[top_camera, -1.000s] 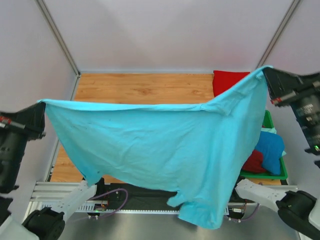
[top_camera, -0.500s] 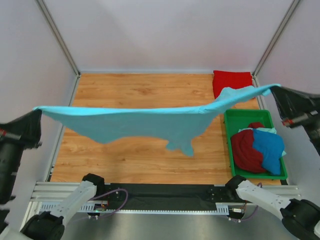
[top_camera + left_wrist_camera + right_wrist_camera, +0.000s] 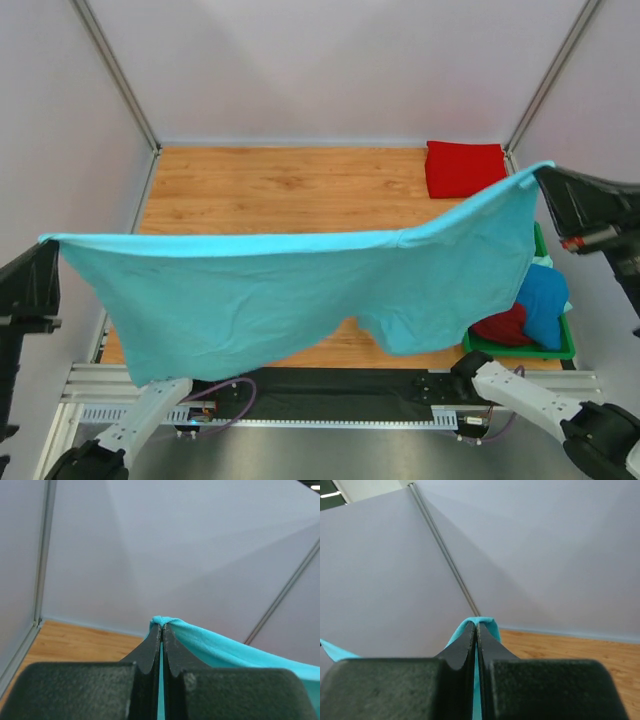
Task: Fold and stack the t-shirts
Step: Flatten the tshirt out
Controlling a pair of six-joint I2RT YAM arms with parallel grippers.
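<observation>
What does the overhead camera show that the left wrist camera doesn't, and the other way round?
Only overhead: the whole turquoise t-shirt stretched out in mid-air, a folded red t-shirt at the far right of the table, and a green tray holding a dark red t-shirt and a blue t-shirt. Only the left wrist: the left jaws up close, shut on a pinch of the cloth. Both: the turquoise cloth, the wooden table and the grey walls.
</observation>
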